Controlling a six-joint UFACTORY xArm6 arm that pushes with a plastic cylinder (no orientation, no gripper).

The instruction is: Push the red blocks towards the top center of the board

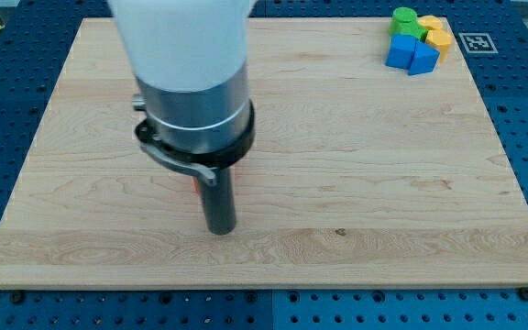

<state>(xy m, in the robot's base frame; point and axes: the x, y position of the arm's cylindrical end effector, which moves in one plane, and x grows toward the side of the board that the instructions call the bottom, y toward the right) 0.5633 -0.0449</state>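
Observation:
My tip [220, 229] rests on the wooden board [356, 183] at the view's lower left of centre. A small sliver of a red block [197, 186] shows just left of the rod, mostly hidden behind it and the arm's body; its shape cannot be made out. The sliver lies right beside the rod, a little above the tip. No other red block shows.
A cluster of blocks sits at the board's top right corner: two green blocks [404, 20], yellow blocks [436, 35], and two blue blocks [411, 55]. A fiducial marker [474, 42] lies just off the board's right edge. The arm's white and grey body [191, 73] hides the upper left-centre.

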